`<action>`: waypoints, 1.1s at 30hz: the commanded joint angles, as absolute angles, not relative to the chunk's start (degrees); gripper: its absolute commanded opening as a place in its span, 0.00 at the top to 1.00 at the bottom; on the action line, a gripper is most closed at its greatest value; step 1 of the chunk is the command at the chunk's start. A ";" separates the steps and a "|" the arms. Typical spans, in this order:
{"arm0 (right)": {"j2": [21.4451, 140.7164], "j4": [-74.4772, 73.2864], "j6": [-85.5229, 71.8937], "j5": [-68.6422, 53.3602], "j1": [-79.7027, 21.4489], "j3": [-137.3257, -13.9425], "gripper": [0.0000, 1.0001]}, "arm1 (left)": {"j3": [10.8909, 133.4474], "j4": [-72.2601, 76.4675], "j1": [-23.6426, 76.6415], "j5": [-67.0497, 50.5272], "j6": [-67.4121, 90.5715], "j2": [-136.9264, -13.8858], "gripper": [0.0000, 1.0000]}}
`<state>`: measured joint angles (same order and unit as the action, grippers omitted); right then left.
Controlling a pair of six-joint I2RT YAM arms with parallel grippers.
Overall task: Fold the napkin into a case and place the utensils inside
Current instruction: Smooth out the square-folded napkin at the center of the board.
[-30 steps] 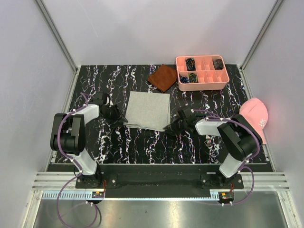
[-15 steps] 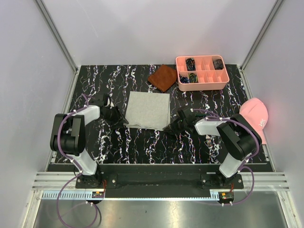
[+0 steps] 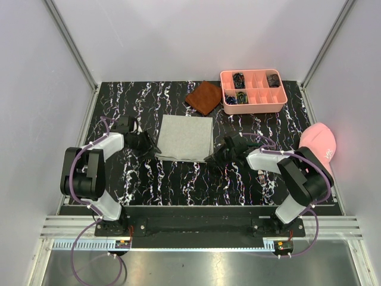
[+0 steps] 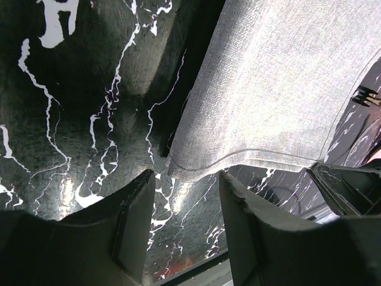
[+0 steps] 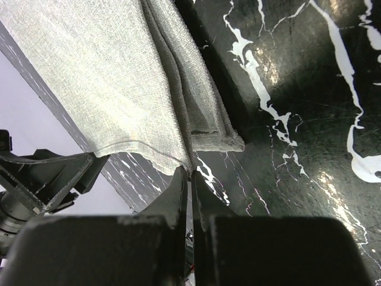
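The napkin (image 3: 186, 137) lies folded into a light grey square in the middle of the dark marbled table. My right gripper (image 3: 209, 159) is at its near right corner. In the right wrist view that gripper (image 5: 189, 173) is shut, pinching the corner of the top layer of the napkin (image 5: 101, 77), and the folded lower layers lie beside it. My left gripper (image 3: 150, 145) stands open just off the near left corner. In its wrist view, the left gripper (image 4: 186, 176) has the napkin (image 4: 274, 89) edge just past its fingertips. The utensils (image 3: 262, 177) lie by the right arm, with fork tines (image 4: 363, 96) showing.
A rust-brown cloth (image 3: 204, 97) lies behind the napkin. A pink compartment tray (image 3: 256, 107) with small dark items stands at the back right. A pink cap (image 3: 319, 146) rests at the right edge.
My right gripper has closed onto the napkin's near right corner. The left gripper has shifted only slightly by the near left corner.
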<state>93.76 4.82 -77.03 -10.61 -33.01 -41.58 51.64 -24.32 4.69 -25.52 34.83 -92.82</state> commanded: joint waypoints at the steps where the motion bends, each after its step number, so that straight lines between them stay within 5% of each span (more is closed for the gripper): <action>1: 92.55 5.01 -75.50 -10.46 -33.05 -43.59 1.00 | 53.35 -23.20 5.27 -25.84 35.51 -94.30 0.51; 5: 92.99 5.53 -74.62 -10.89 -32.61 -43.68 1.00 | 54.66 -23.29 5.36 -25.49 35.51 -96.06 0.54; 9: 92.90 5.80 -72.08 -11.51 -31.65 -43.95 1.00 | 55.19 -23.20 5.45 -25.31 35.60 -95.54 0.74; 16: 90.53 4.05 -63.65 -12.48 -29.18 -45.17 1.00 | 55.63 -23.29 6.06 -26.98 36.03 -92.99 0.94; 33: 87.19 -6.85 -50.63 -11.07 -26.46 -51.24 1.00 | 57.04 -22.85 10.11 -28.13 41.22 -87.98 0.96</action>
